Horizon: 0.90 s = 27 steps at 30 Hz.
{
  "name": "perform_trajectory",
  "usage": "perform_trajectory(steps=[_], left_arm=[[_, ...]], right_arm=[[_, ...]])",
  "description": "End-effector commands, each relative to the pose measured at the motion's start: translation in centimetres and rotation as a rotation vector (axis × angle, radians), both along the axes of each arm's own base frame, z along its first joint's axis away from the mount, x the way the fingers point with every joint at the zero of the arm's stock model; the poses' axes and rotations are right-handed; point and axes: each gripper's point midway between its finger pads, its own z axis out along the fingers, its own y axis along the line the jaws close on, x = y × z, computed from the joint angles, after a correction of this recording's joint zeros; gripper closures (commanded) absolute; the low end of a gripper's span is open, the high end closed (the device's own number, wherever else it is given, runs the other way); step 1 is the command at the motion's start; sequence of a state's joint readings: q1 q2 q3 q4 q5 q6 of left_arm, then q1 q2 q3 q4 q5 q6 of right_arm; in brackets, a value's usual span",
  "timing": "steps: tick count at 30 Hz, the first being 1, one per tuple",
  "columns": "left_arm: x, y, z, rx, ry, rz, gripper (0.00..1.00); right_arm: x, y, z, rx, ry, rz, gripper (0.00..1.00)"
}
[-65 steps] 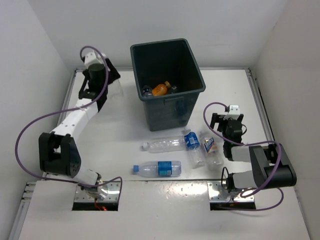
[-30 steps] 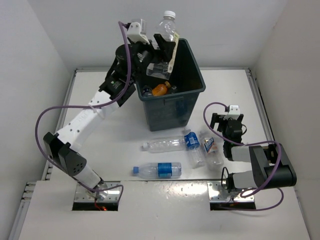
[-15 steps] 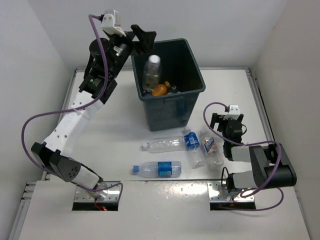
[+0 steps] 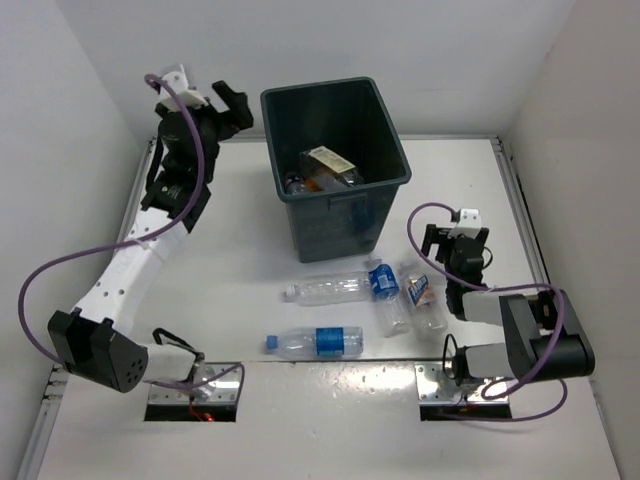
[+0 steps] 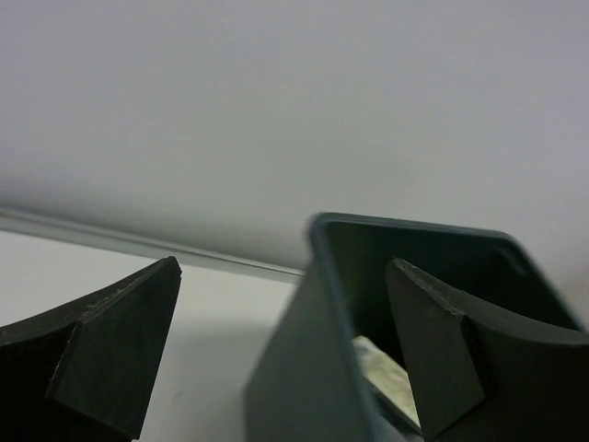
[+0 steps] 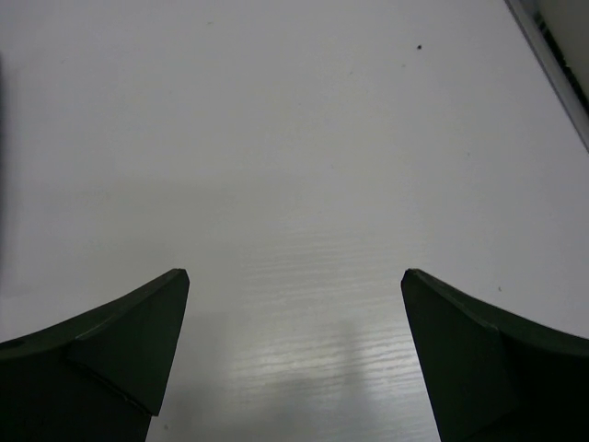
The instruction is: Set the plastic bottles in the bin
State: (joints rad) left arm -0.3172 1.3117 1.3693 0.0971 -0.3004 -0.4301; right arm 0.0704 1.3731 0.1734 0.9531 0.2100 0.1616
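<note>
Lying on the white tabletop [image 4: 230, 260] in front of the bin [image 4: 335, 225] are four plastic bottles, all on their sides. The unlabelled bottle [image 4: 325, 289] rests just before the bin's near wall, its white cap pointing left. At its right end is a blue-labelled bottle [image 4: 386, 293] that runs toward the near edge, and close against that one is a bottle with a white-and-blue label [image 4: 423, 296]. A fourth bottle [image 4: 315, 340], with a blue band round its middle, lies apart from the others, nearer the arm bases, cap to the left. Inside the bin a bottle with a pale label [image 4: 328, 160] lies on top of darker items that cannot be made out. The bin stands upright at the far middle of the tabletop.

The left fingers [image 5: 110, 354] are spread wide with nothing between them, held high beside the bin's left rim. The left wrist view looks past them at the bin's corner and the back wall. The right fingers [image 6: 101, 364] are likewise wide apart and hold nothing. They sit low over bare tabletop to the right of the bottles, near the white-and-blue one but apart from it.
</note>
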Motion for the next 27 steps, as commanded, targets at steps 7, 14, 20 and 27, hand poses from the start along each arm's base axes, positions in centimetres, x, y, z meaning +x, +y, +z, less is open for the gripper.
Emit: perform_trajectory(steps=[7, 14, 20, 27], left_arm=[[0.7, 7.7, -4.6, -0.039, 0.038, 0.282, 0.0], [0.3, 7.0, -8.2, -0.026, 0.07, 0.257, 0.0], [-1.6, 6.6, -9.3, -0.018, 0.083, 0.225, 0.0], [-3.0, 6.8, -10.5, 0.007, 0.127, 0.217, 0.0]], right_arm=[[3.3, -2.6, 6.9, 0.095, 0.24, -0.369, 0.0], [-2.4, 0.7, 5.4, 0.122, 0.658, -0.323, 0.0], [-7.8, 4.6, 4.1, 0.268, 0.781, -0.16, 0.0], [-11.3, 7.5, 1.4, 0.291, 0.948, -0.133, 0.0]])
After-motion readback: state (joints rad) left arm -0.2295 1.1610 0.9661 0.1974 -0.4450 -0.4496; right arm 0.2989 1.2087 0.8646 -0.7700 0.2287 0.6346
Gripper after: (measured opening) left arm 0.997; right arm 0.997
